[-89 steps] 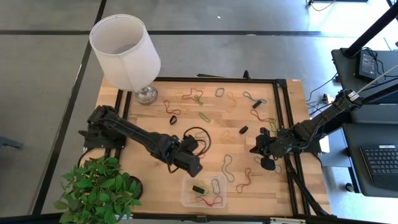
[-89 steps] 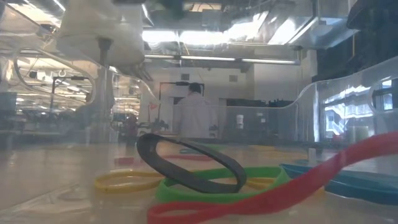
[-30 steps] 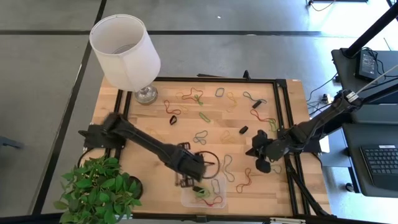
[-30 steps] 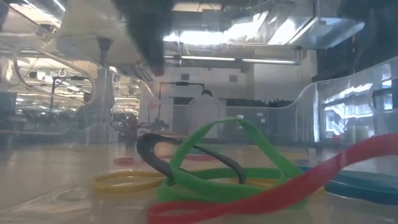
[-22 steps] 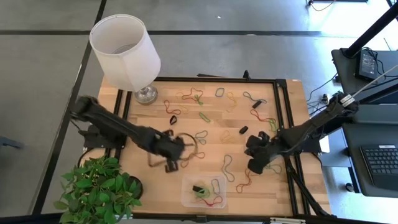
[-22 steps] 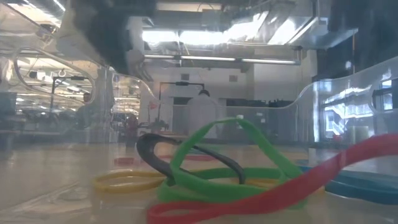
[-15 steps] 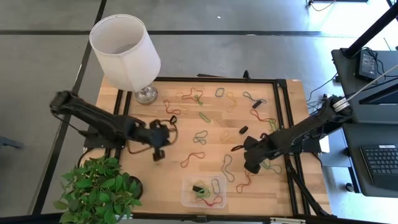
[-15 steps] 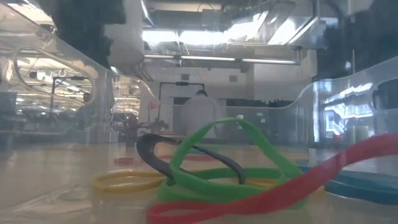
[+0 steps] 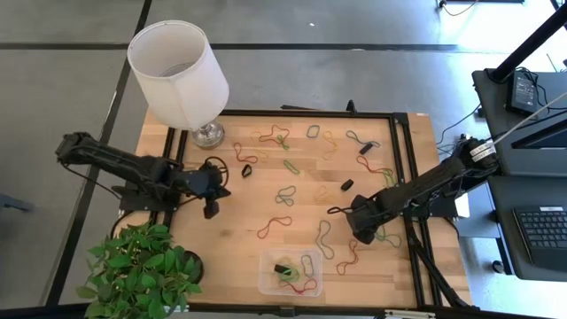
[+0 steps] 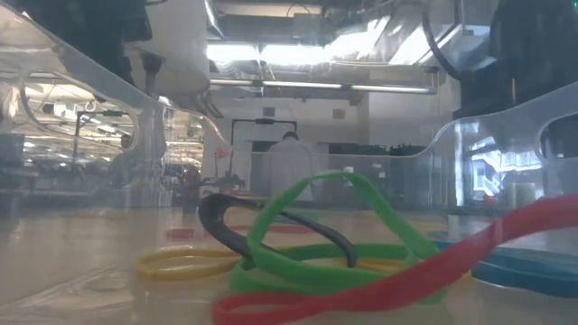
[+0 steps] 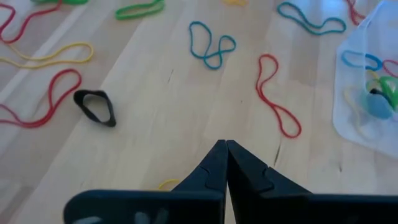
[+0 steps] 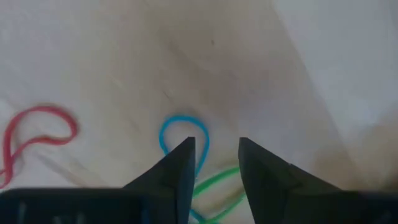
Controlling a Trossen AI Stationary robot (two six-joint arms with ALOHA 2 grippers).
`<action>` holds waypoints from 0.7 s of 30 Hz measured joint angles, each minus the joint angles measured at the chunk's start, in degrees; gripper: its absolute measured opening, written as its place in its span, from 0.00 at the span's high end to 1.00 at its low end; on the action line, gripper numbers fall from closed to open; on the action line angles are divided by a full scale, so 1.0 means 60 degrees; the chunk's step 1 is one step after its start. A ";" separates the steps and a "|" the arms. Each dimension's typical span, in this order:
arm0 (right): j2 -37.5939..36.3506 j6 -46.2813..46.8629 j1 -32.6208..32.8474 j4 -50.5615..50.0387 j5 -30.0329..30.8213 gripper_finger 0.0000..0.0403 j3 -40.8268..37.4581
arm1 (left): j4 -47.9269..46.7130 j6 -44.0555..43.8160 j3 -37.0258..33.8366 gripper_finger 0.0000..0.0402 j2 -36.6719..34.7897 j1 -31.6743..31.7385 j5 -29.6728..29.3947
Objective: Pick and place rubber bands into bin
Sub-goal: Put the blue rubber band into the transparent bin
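Note:
Many rubber bands lie loose on the wooden table: a blue one (image 11: 211, 43), a red one (image 11: 277, 93) and a black one (image 11: 96, 106) among them. The clear bin (image 9: 266, 266) stands at the table's near edge with several bands in it, a green loop (image 10: 334, 235) propped up over a black one (image 10: 271, 236). My left gripper (image 9: 211, 209) hangs shut and bare over the table's left part. My right gripper (image 9: 354, 223) points down, open, right of the bin's far side. A blue band (image 12: 183, 134) lies just below its fingertips (image 12: 216, 149), with a green band (image 12: 217, 183) beside it.
A white lamp (image 9: 177, 71) stands at the far left corner and a potted plant (image 9: 142, 270) at the near left corner. A black frame rail (image 9: 403, 177) runs along the table's right side. A person stands far off in the room (image 10: 291, 167).
My left gripper, shut, has drawn back from over the bin toward the table's left edge. My right gripper has sunk toward the table, shifted a little toward the left and tipped to point straight down. A green band in the bin now stands propped up over the black one.

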 joint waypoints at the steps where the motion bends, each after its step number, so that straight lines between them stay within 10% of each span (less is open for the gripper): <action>1: 0.0000 0.0004 0.0000 0.0183 0.0000 0.69 -0.0091 | 0.0032 0.0000 0.0000 1.00 0.0012 0.0000 -0.0004; 21: 0.0446 0.0997 0.0277 0.0053 -0.0012 0.99 0.0850 | -0.0048 0.0004 0.0000 0.99 0.0025 -0.0003 0.0005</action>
